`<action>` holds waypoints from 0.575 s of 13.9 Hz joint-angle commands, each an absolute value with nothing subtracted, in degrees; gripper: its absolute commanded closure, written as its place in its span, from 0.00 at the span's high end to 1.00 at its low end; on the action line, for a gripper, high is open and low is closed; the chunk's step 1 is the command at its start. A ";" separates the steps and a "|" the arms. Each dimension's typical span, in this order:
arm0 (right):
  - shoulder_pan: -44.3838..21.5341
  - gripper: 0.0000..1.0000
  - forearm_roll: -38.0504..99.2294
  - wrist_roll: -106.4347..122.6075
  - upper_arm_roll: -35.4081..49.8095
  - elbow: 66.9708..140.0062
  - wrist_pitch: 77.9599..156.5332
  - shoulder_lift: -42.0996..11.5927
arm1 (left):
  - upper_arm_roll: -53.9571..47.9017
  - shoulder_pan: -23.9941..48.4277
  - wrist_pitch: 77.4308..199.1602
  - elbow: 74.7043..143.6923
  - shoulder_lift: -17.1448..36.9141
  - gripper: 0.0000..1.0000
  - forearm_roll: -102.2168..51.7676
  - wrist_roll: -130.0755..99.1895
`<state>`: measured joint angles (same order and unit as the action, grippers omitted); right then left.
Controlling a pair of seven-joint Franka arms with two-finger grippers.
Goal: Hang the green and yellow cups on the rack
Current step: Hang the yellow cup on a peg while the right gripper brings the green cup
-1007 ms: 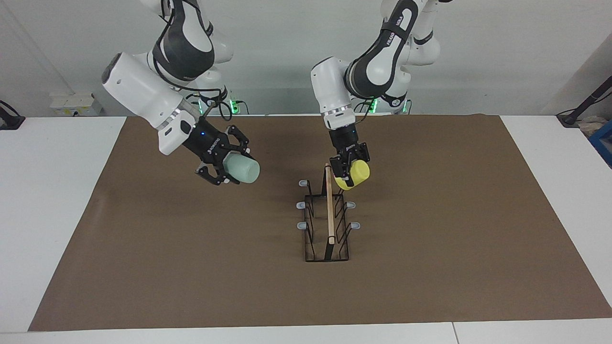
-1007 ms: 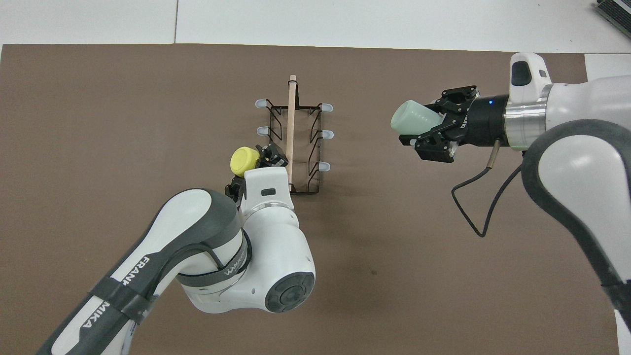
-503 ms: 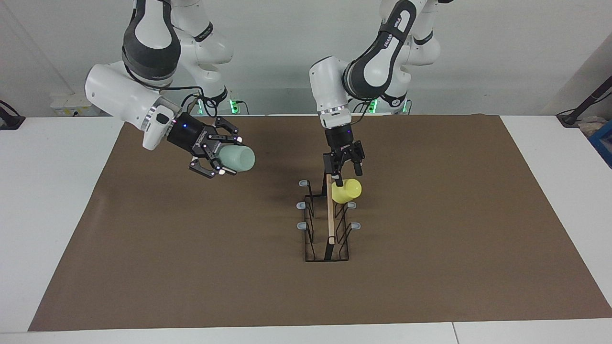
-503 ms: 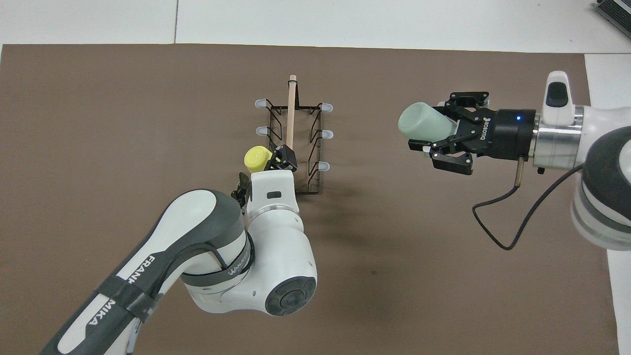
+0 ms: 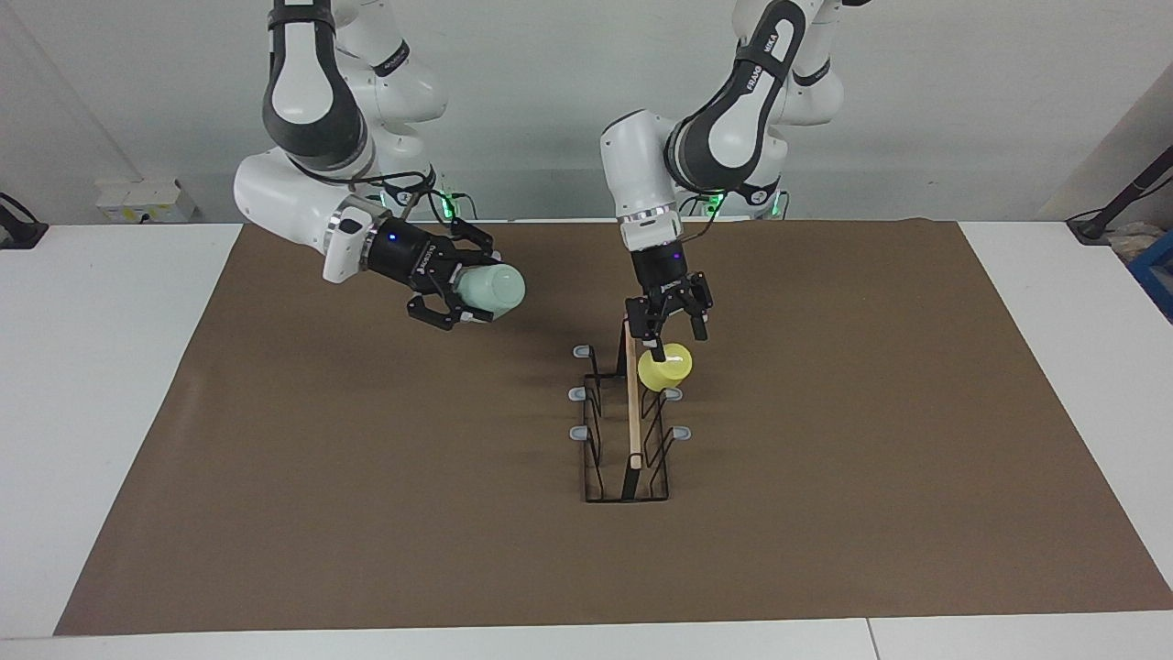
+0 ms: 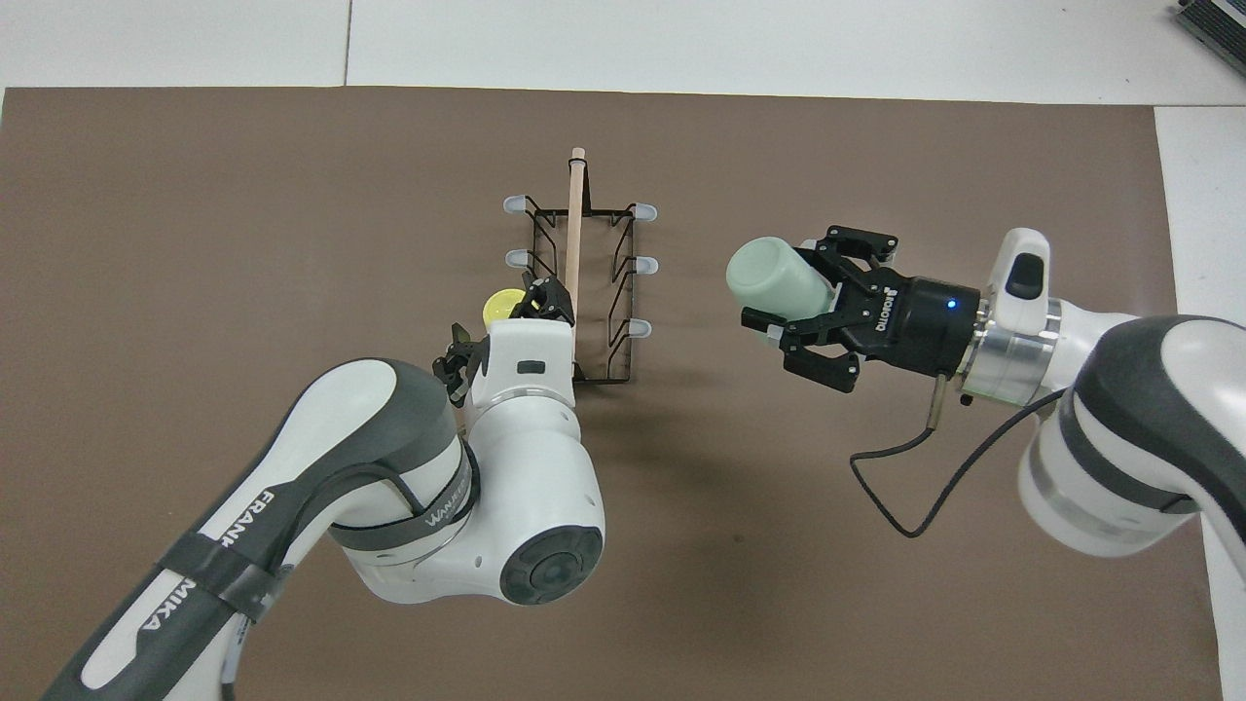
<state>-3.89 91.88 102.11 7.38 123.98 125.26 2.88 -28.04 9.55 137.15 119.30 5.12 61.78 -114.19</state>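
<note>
The rack [image 5: 630, 412] stands mid-mat, its wooden rod [image 6: 576, 224] pointing away from the robots. The yellow cup [image 5: 666, 367] hangs mouth-down on the rack's prong nearest the robots, on the side toward the left arm's end; it also shows in the overhead view [image 6: 500, 306]. My left gripper [image 5: 676, 332] is open just above the yellow cup, not holding it, and also shows overhead [image 6: 498, 326]. My right gripper [image 5: 458, 293] is shut on the pale green cup [image 5: 492, 288], held sideways in the air over the mat toward the right arm's end from the rack [image 6: 776, 277].
A brown mat [image 5: 367, 477] covers most of the white table [image 5: 92, 412]. The rack's other grey-tipped prongs [image 6: 638, 265] are bare. A black cable [image 6: 905, 487] hangs from my right wrist.
My left gripper let go of the yellow cup, which now hangs on the prong, and opened above it. My right gripper carried the green cup closer to the rack.
</note>
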 commanded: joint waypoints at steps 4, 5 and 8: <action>-15.00 0.00 108.93 112.38 7.56 128.23 138.23 3.96 | -23.65 8.35 140.80 119.27 4.13 1.00 55.13 -97.69; -16.94 0.00 112.73 114.85 7.56 128.23 140.25 3.61 | -22.42 8.35 141.24 119.18 3.87 1.00 52.58 -92.95; -18.81 0.00 117.58 120.83 7.56 127.80 141.41 0.28 | -19.44 8.61 141.33 118.74 2.47 1.00 44.49 -80.89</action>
